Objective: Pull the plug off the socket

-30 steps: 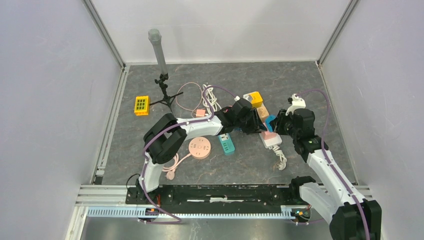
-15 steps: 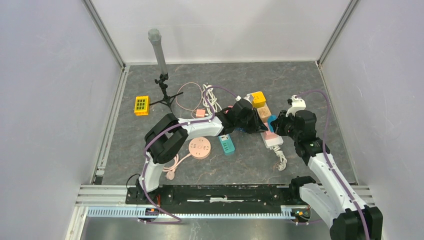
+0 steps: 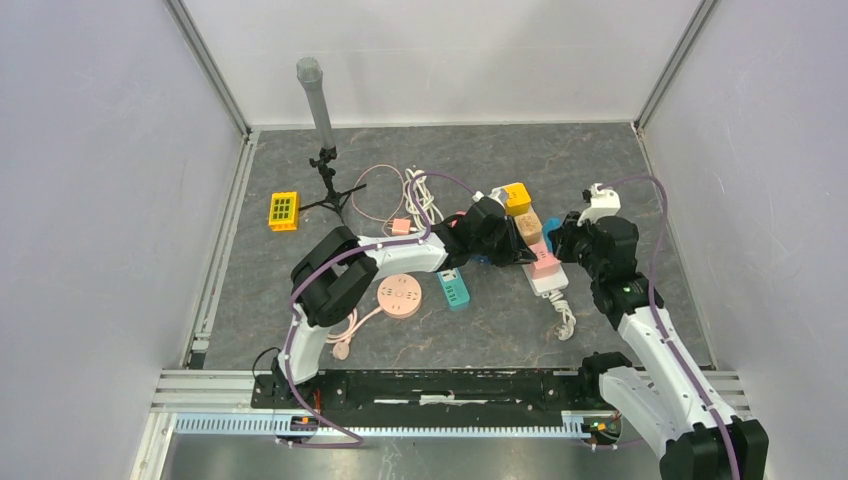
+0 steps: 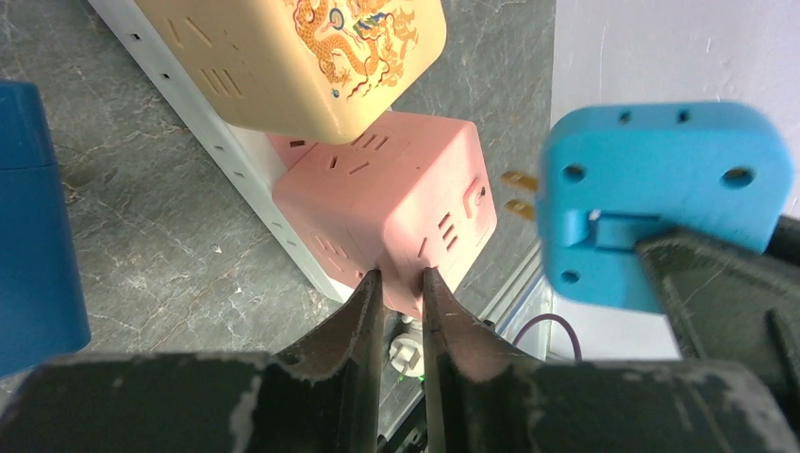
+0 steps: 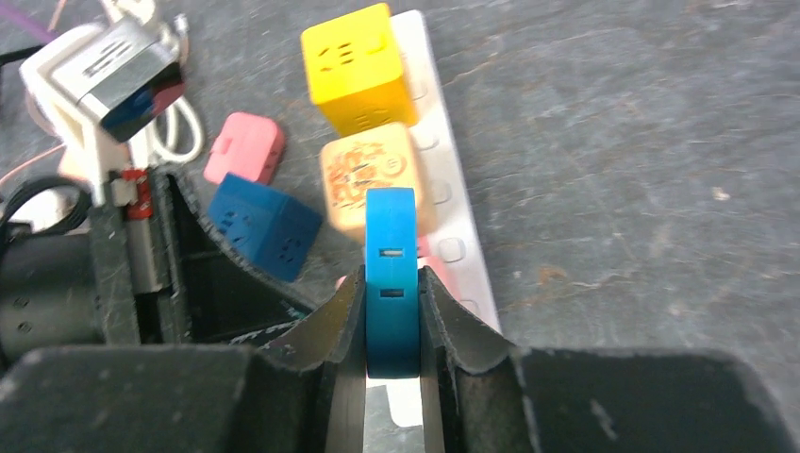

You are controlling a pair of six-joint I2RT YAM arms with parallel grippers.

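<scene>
Drawn farther off the white power strip (image 5: 441, 170) since a second ago, the right gripper (image 5: 391, 283) stays clamped on the blue plug (image 5: 390, 236), prongs (image 4: 517, 193) bare. Meanwhile the left gripper (image 4: 403, 283), nearly closed, bears on the pink cube (image 4: 387, 203) at its corner, likely pinning the strip down.

Blue plug (image 5: 391, 274) and pink cube (image 4: 387, 203) look smooth plastic (matt); table (image 5: 613, 142) stone-like.
</scene>
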